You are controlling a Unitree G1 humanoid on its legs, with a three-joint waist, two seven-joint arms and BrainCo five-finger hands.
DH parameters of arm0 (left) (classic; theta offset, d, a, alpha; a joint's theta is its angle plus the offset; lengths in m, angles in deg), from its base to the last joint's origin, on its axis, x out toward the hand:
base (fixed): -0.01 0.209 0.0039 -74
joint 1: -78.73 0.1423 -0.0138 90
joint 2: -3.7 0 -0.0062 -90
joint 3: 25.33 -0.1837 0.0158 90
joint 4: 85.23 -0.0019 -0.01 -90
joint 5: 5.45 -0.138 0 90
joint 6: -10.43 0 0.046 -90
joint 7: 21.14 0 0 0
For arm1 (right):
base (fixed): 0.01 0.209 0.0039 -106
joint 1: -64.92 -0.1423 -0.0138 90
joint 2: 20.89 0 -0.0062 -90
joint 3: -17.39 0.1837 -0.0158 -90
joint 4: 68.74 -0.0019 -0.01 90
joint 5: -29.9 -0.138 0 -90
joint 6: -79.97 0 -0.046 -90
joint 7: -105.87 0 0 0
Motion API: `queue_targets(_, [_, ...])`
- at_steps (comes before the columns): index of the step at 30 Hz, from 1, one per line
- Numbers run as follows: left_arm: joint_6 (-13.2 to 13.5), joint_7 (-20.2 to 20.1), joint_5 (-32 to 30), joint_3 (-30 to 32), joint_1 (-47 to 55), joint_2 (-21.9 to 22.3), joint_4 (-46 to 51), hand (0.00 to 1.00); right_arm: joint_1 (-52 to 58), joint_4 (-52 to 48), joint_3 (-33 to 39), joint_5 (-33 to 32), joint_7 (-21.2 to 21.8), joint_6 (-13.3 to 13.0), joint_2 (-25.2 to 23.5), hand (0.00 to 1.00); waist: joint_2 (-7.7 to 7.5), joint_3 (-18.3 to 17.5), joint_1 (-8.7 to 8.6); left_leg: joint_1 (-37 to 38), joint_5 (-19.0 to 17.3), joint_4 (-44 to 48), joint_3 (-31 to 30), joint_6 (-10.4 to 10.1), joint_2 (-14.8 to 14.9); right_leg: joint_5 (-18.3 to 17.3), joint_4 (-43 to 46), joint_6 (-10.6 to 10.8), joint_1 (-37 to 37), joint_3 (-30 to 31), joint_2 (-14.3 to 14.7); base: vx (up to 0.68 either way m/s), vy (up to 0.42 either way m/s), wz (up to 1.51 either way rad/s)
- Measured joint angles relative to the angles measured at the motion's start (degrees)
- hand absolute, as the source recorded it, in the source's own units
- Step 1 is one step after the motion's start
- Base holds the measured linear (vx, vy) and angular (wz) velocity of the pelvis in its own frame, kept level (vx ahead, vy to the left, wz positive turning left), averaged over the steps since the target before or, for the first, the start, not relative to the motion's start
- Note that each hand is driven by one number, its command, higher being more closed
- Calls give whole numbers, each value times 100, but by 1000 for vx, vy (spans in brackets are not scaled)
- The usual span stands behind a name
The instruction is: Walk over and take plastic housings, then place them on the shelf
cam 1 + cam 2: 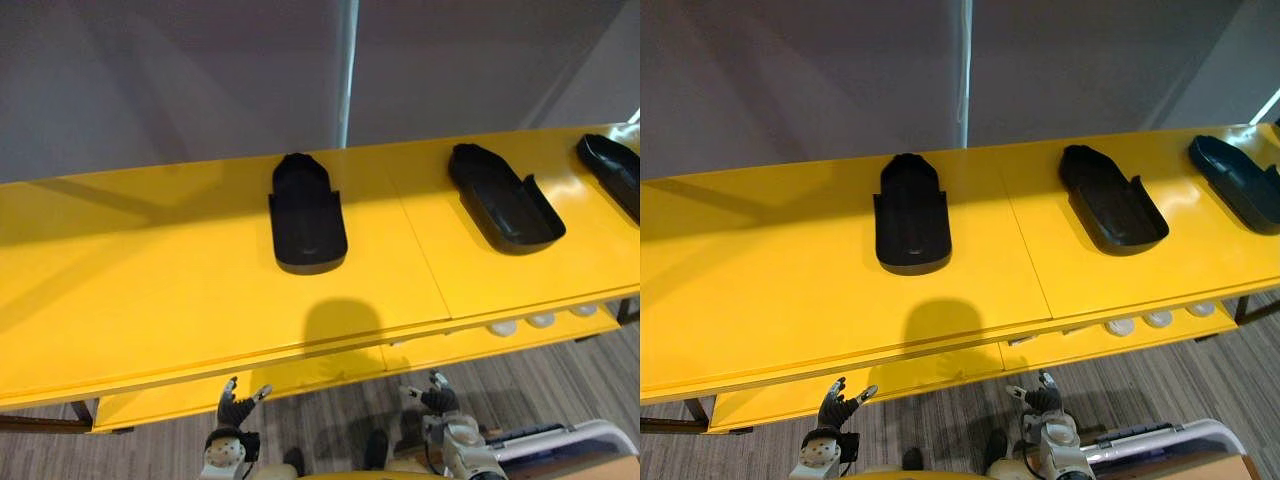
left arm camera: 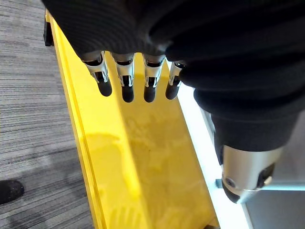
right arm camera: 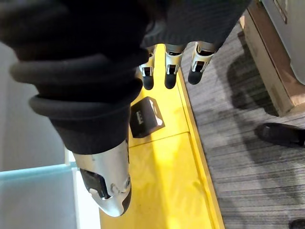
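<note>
A yellow shelf (image 1: 150,290) runs across the scene, and all three black plastic housings lie on its top board, hollow side up. The first housing (image 1: 306,215) sits near the middle of the shelf, square to its front edge. The second housing (image 1: 503,197) lies further toward the shelf's right end, turned at a slant and well apart from the first. The third housing (image 1: 612,170) rests at the shelf's far right end, partly cut off by the frame.

On the shelf's lower board (image 2: 143,157), under the right part of the top board, sits a row of small white round pieces (image 1: 541,320). A small black box (image 3: 147,117) also lies on that lower board.

Both hands hang in front of the shelf, below the front edge of its top board and over the grey striped floor (image 2: 33,119). The left hand (image 1: 236,408) is released, its fingers (image 2: 126,83) straight and clear of the lower board. The right hand (image 1: 436,398) is likewise released, with its fingers (image 3: 169,71) straight above the lower board and apart from the small black box.
</note>
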Motion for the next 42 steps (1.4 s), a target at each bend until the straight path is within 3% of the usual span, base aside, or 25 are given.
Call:
queue_targets(3, [11,10,3,-65,-119,45,0,0,-149,-47,1,8,-85,-15,99,0,103,99,-5,-60,-306,368,-493,-44,0,14,291,8,-284,486,37,-20,5,-82])
queue_targets(5, [78,13,1,-71,-241,82,51,0,-172,-179,6,32,-88,-25,94,0,143,214,7,-162,-592,643,-421,64,-11,55,516,71,-562,861,86,-88,105,-103])
queue_targets(7, [140,39,-2,-63,-321,27,205,0,-236,-267,2,90,-93,-16,47,0,40,308,32,-478,-838,1095,-6,214,-20,173,731,168,-989,1342,127,-199,173,-129])
queue_targets(9, [178,69,-5,-62,-382,-21,247,0,-273,-352,-31,126,-100,-10,-26,0,-60,424,24,-748,-979,1499,417,355,-42,526,562,272,-1194,1646,121,-251,169,-111])
queue_targets(10, [178,103,-6,-60,-407,10,264,0,-249,-350,-41,134,-112,12,-18,0,-67,448,32,-910,-1005,1624,745,519,-9,853,281,369,-1246,1695,92,-299,161,-105])
queue_targets(12, [171,132,-8,-42,-395,41,259,0,-199,-341,-40,144,-110,58,2,0,-16,514,79,-924,-937,1596,1149,695,16,350,983,180,-1469,1005,-47,-238,138,-91])
queue_targets(14, [167,132,-2,62,-349,54,262,0,-90,-339,-42,196,-86,50,-15,0,142,590,176,-806,-769,1397,1472,785,138,-643,2513,21,-1507,383,-195,-154,126,-71])
queue_targets(15, [166,132,-1,78,-332,52,260,0,-6,-338,-67,212,-83,48,-29,0,141,589,185,-792,-712,1352,1509,807,147,-868,2807,7,-1415,282,-259,-141,72,-41])
queue_targets(17, [162,124,0,242,-227,-18,210,0,113,-134,-145,303,-60,33,-46,0,69,543,187,-787,-551,1204,1650,790,152,-1521,3439,109,-859,-37,-560,-153,-17,-24])
queue_targets(18, [158,128,0,293,-168,-20,211,0,120,-62,-147,306,-58,34,-47,0,30,518,199,-786,-515,1176,1714,771,153,-1600,3425,148,-679,-113,-636,-124,-59,-42])
queue_targets(19, [156,130,1,352,-94,-29,207,0,132,9,-146,320,-57,36,-46,0,-35,467,230,-794,-477,1146,1834,737,160,-1658,3226,247,-406,-201,-719,-126,-131,-99])
queue_targets(20, [148,126,2,428,41,-110,160,0,81,109,-163,351,-55,30,-37,0,-195,338,369,-871,-420,1156,2163,651,174,-1582,2305,458,-39,-168,-784,-155,-157,-120])
queue_targets(21, [143,130,2,461,60,-120,91,0,13,167,-182,351,-57,32,-25,0,-254,277,421,-946,-394,1158,2254,607,177,-1570,1905,543,-13,-81,-754,-171,-187,-152])
queue_targets(22, [99,137,17,478,-13,-74,-166,0,-115,256,-186,351,-61,34,104,0,-152,254,483,-1032,-313,1126,2316,499,244,-1361,1352,512,17,0,-587,-169,-144,-98])
queue_targets(25, [76,132,55,416,-42,109,-292,0,-42,361,-176,347,-77,46,258,0,-10,167,379,-899,-100,911,2025,341,329,-1051,953,362,157,203,-358,-137,-161,-52])
queue_targets(28, [75,130,60,396,-32,108,-300,0,13,362,-123,335,-85,48,303,0,-21,109,187,-673,98,595,2070,243,383,-959,934,257,137,441,-243,-110,-96,-38])
queue_targets(31, [71,126,59,302,-26,112,-301,0,62,347,-72,289,-85,47,319,0,-10,95,177,-460,179,362,2325,179,458,-909,909,220,18,730,-200,-121,-50,-66])
queue_targets(33, [66,127,68,291,4,150,-292,0,60,332,110,269,-88,47,288,0,26,73,175,-346,180,228,2709,168,530,-1038,1118,88,-123,-103,-461,-75,4,-87])
queue_targets(35, [52,127,129,294,33,173,-291,0,14,330,274,158,-101,46,276,0,146,57,162,-229,182,162,3319,147,694,-1035,1522,-167,-192,-1854,-1065,-41,64,-117])
queue_targets(36, [51,127,172,294,29,167,-291,0,-7,329,272,111,-104,46,270,0,154,53,164,-211,183,169,3387,128,704,-981,1567,-225,-207,-2104,-1147,10,46,-117])
queue_targets(38, [39,126,288,295,-68,96,-298,0,-11,328,278,47,-122,46,244,0,158,56,96,-207,242,211,3414,56,710,-618,1521,129,-281,-2160,-1137,51,-27,-62])
queue_targets(42, [53,124,361,183,-243,102,-294,0,41,225,325,-68,-217,45,217,0,270,63,-82,-158,299,248,3112,-62,953,-603,1283,165,-230,-1982,-803,37,-129,-36])
